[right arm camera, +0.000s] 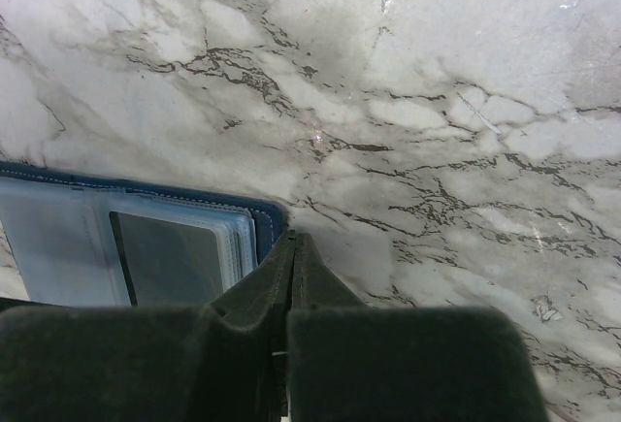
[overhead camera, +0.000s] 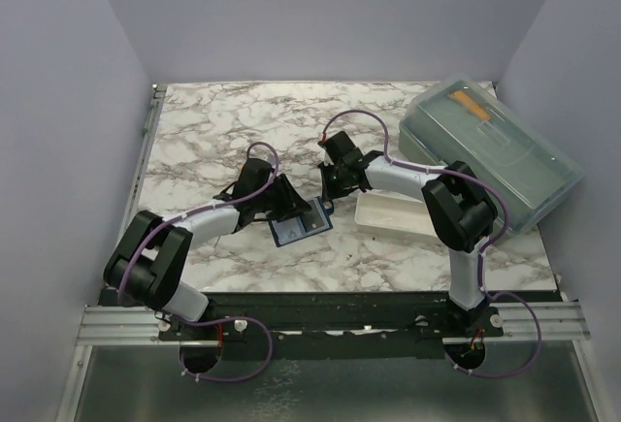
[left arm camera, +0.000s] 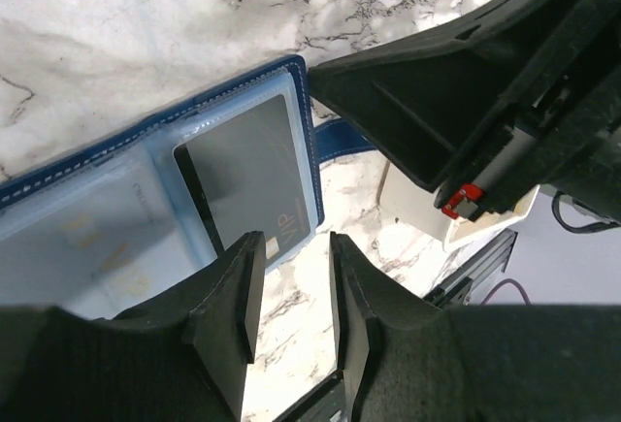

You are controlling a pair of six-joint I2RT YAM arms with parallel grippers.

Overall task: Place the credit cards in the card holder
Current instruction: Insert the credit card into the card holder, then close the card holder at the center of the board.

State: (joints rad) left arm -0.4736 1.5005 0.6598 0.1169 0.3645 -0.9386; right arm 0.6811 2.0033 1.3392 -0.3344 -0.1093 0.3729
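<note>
— Left jaws?
— Partly open, gripping nothing, poised over the card holder [overhead camera: 303, 226], spread open near the tabletop's [overhead camera: 213, 131] middle.
— Inside?
— Dark credit card [left arm camera: 252, 175] marked VIP, tucked in a clear sleeve.
— Right jaws?
— Pressed shut, empty, tips at a corner of the card holder.
— Farther right?
— White tray [overhead camera: 393, 216] just beside; translucent lidded box [overhead camera: 495, 150] at the far right corner.

Item: one legible marking is recorded, the letters "VIP", printed in pale type near the lower corner of the dark card [left arm camera: 252, 175], which is lodged behind a clear sleeve of the card holder [left arm camera: 243, 85] in the left wrist view. Faint gold characters are noted on the neighbouring sleeve [left arm camera: 97, 247], but they are too blurred to be read.
</note>
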